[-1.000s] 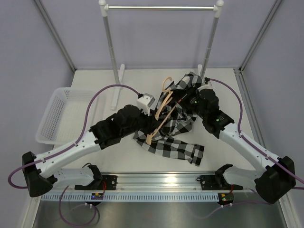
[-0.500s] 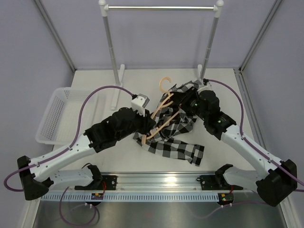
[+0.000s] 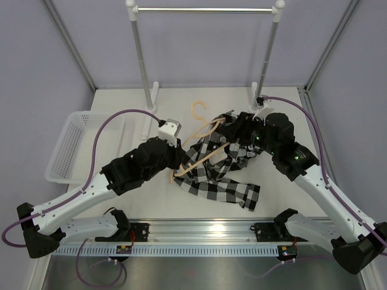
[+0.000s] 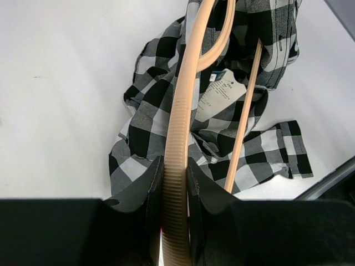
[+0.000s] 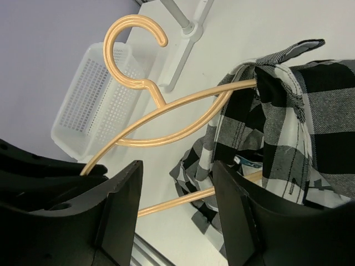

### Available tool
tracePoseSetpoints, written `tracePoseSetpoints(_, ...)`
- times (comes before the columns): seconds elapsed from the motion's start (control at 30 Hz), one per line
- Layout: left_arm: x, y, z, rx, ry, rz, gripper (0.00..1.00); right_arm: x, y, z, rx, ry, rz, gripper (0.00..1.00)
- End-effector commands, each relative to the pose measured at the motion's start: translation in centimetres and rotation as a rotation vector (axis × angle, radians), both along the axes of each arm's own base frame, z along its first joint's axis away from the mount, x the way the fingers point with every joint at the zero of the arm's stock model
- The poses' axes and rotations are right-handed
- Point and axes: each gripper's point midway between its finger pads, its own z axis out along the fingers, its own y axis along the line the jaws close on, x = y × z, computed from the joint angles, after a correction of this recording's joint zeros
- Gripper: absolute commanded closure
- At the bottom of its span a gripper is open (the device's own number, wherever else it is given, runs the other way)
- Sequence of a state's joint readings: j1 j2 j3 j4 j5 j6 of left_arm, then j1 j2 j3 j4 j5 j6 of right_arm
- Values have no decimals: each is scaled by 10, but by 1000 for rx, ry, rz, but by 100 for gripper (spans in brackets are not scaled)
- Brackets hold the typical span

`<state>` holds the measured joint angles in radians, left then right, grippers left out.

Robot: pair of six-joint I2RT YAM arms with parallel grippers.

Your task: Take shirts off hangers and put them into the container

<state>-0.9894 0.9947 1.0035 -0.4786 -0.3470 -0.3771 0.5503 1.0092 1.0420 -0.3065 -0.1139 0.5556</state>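
The black-and-white check shirt point(image 3: 221, 175) lies crumpled on the table's middle. The light-orange plastic hanger point(image 3: 192, 110) lies slanted over it, hook toward the rail. My left gripper point(image 3: 178, 163) is shut on the ribbed end of one hanger arm point(image 4: 178, 144), fingers pinching both sides. The hanger's other arm still runs into the shirt's cloth point(image 5: 288, 122), and its lower bar passes under the folds. My right gripper point(image 3: 233, 128) hovers over the shirt's upper edge, open, with only table, cloth and the hanger bar point(image 5: 166, 202) showing between its fingers. The white container point(image 3: 60, 151) stands at the left.
A metal rail point(image 3: 205, 9) on two white posts stands at the back, with its feet point(image 5: 191, 25) on the table near the hanger hook. One shirt sleeve point(image 3: 242, 193) trails toward the near edge. Violet cables loop over both arms.
My right gripper has opened, let go of the shirt and drawn back to the right. My left gripper has pulled the hanger leftward, and the hook now lies clear of the cloth.
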Motion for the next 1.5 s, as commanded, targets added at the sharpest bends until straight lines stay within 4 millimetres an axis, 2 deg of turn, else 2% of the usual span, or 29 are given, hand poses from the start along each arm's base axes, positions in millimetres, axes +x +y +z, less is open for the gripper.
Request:
tracePoseSetpoints(0.0, 12, 4, 17, -27, -70, 50, 100, -9, -15, 6, -107, -58, 17, 38)
tracePoseSetpoints(0.1, 13, 9, 20, -19, -92, 59, 100, 0, -36, 0, -183, -68, -83, 38)
tracePoseSetpoints(0.2, 11, 16, 27, -20, -116, 64, 100, 9, -47, -6, -233, -63, -149, 37)
tracePoseSetpoints(0.27, 10, 19, 30, -17, -128, 59, 100, 16, -46, -13, -245, -46, -171, 35)
tracePoseSetpoints(0.33, 8, 23, 33, -17, -137, 61, 100, 25, -44, -23, -259, -25, -188, 28)
tracePoseSetpoints(0.57, 2, 30, 35, -8, -139, 48, 100, 63, -31, -41, -286, 9, -234, 28)
tracePoseSetpoints(0.6, 1, 31, 33, -3, -136, 44, 100, 68, -30, -38, -287, 0, -242, 30)
tracePoseSetpoints(0.67, 0, 34, 34, -5, -136, 48, 100, 78, -26, -43, -294, 4, -249, 45)
tracePoseSetpoints(0.7, -1, 36, 33, 2, -133, 50, 100, 84, -26, -43, -302, 4, -263, 55)
tracePoseSetpoints(0.73, -1, 38, 33, 4, -132, 57, 100, 87, -28, -43, -306, 6, -276, 73)
tracePoseSetpoints(0.83, -2, 49, 30, 25, -131, 88, 100, 95, -41, -42, -335, 6, -340, 94)
tracePoseSetpoints(0.87, -3, 54, 31, 25, -133, 97, 100, 97, -54, -43, -355, 13, -381, 100)
tracePoseSetpoints(0.93, -4, 64, 29, 45, -133, 130, 100, 97, -70, -42, -365, 20, -423, 100)
tracePoseSetpoints(1.07, -5, 82, 31, 66, -144, 181, 100, 98, -115, -41, -376, 46, -533, 100)
tracePoseSetpoints(1.13, -6, 90, 32, 75, -153, 201, 100, 93, -127, -40, -383, 57, -561, 100)
tracePoseSetpoints(1.27, -5, 105, 38, 93, -178, 254, 100, 83, -130, -47, -382, 86, -554, 100)
tracePoseSetpoints(1.33, -3, 112, 49, 88, -201, 288, 100, 76, -131, -61, -386, 117, -553, 100)
tracePoseSetpoints(1.43, 2, 124, 73, 87, -254, 355, 100, 67, -123, -86, -372, 176, -502, 100)
tracePoseSetpoints(1.47, 7, 124, 76, 115, -262, 372, 100, 64, -114, -91, -341, 192, -460, 100)
